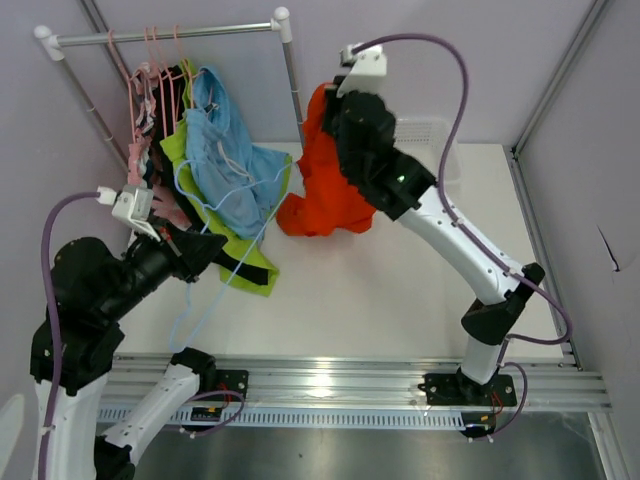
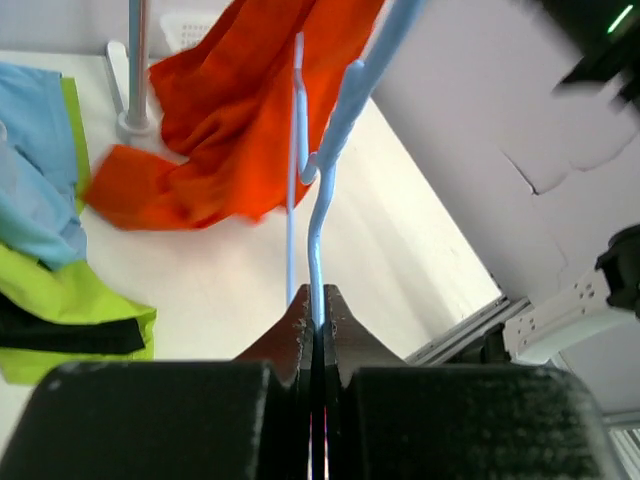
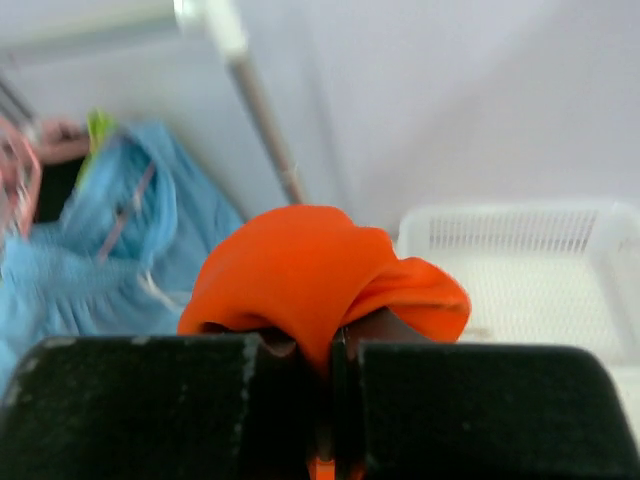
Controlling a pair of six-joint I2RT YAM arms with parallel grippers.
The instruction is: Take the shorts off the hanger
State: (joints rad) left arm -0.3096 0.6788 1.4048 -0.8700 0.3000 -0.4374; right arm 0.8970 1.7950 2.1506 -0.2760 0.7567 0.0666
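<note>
Right fingers (image 3: 335, 345) clamped on orange shorts (image 1: 325, 200): bunch held up, tail hanging above surface (image 1: 400, 290). Left fingers (image 2: 318, 312) pinched shut on blue hanger (image 2: 314, 250), its long axis pointing away toward orange cloth. Right arm nearer. Can't tell if hanger is clear. Light blue shorts (image 1: 225, 150) slumped by rack (image 1: 170, 35).

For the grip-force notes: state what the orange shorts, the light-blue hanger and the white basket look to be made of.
Orange shorts: soft cloth, matte, weave too fine to tell; it folds and bunches limply.
Light-blue hanger: likely moulded plastic, smooth with a slight sheen; a thin, evenly coloured rod that holds its shape.
White basket: probably plastic, matte; a stiff wall pierced with regular slots.
</note>
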